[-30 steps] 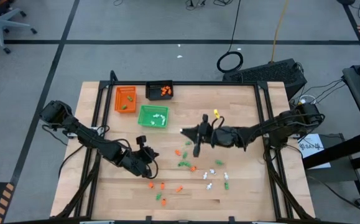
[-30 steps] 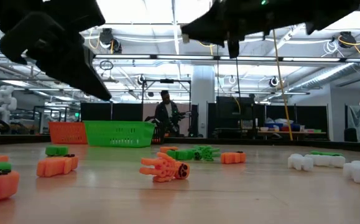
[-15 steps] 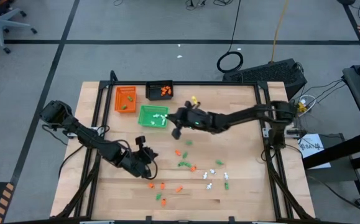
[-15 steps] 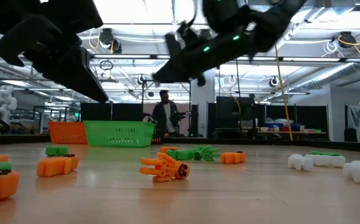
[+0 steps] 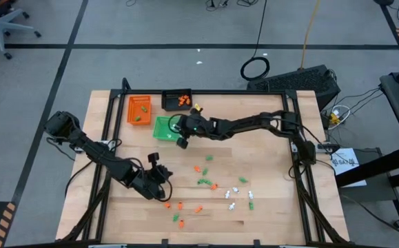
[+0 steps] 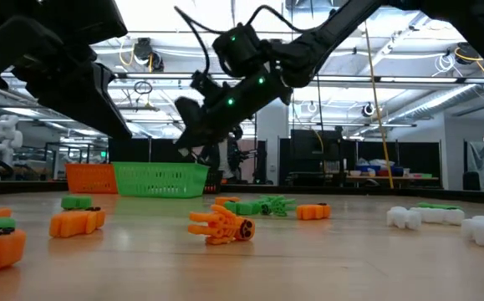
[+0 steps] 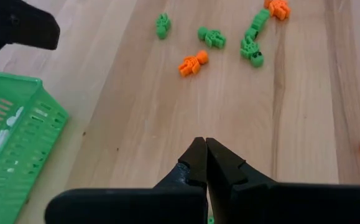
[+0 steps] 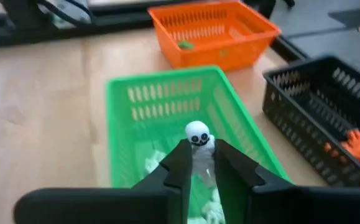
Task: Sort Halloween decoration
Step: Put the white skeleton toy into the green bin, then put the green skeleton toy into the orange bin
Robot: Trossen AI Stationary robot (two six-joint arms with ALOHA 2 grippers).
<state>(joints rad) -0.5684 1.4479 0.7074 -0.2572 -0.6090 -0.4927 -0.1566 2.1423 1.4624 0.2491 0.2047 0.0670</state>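
Jaws of right gripper [image 8: 199,163] pinch white skeleton [image 8: 198,138] — above green tray [image 8: 119,91].

- Small white plastic skeleton figure [image 8: 198,140] between the right tool's [image 8: 199,163] dark fingers: only head and upper body show, the rest hidden.
- Black plastic tray [image 8: 329,118], cut off at the picture's edge.
- Pieces in the rectangular green plastic tray [image 5: 169,129], too small to identify from above.

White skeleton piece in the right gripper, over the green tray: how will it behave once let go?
The white skeleton piece looks like rigid, light plastic, so probably drops straight. Its round head may roll briefly. The green tray has walls, likely containing it between the right gripper fingers' release.
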